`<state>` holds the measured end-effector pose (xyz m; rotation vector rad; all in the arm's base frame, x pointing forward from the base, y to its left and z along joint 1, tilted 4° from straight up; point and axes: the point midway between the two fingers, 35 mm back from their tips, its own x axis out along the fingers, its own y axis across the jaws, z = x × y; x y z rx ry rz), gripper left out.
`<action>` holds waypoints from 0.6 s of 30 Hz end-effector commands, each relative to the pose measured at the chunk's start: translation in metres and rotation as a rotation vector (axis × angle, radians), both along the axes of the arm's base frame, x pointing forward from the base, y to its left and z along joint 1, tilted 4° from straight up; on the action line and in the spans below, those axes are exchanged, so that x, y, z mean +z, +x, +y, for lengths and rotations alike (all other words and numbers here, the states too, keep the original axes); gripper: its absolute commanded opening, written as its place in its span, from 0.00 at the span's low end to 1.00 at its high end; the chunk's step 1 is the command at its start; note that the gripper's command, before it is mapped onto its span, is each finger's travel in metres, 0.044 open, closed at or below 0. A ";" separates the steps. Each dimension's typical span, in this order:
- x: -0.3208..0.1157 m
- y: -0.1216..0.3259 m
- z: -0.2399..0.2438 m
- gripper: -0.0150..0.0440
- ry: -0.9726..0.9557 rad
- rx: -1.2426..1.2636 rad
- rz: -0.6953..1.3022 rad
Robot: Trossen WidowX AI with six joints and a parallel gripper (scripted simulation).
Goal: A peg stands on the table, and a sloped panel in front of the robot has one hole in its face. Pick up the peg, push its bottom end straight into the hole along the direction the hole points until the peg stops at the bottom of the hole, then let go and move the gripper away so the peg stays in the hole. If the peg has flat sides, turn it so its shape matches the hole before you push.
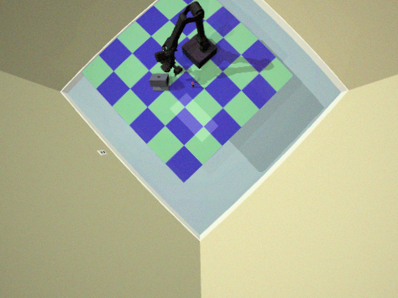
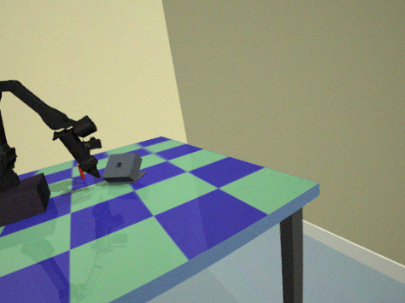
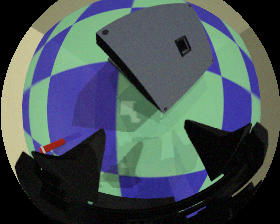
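Note:
The red peg (image 1: pixel 193 84) (image 2: pixel 81 172) (image 3: pixel 53 146) stands on the table. In the wrist view it shows beyond the left finger, outside the gap, with a pale end. The grey sloped panel (image 1: pixel 154 82) (image 2: pixel 111 173) (image 3: pixel 142 45) has one dark, square-looking hole (image 1: pixel 159 76) (image 2: pixel 119 165) (image 3: pixel 183 45) in its face. My gripper (image 1: pixel 172 69) (image 3: pixel 146 128) is open and empty, close in front of the panel and to one side of the peg. In the exterior view its fingers partly overlap the view between peg and panel. The peg's cross-section is too small to tell.
The checkered table (image 1: pixel 183 164) (image 2: pixel 252 188) carries the arm's dark base block (image 1: pixel 199 51) (image 2: pixel 26 198), behind the gripper. The table's side edge (image 2: pixel 239 221) is well away from the panel. Shadows and reflections of the arm fall on the table.

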<state>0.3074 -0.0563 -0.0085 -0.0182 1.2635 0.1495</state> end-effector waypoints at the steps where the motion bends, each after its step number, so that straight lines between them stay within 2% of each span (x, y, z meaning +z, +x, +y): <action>1: 0.002 0.002 0.012 1.00 -0.003 0.023 0.021; 18: 0.012 0.000 0.070 1.00 -0.024 0.149 0.117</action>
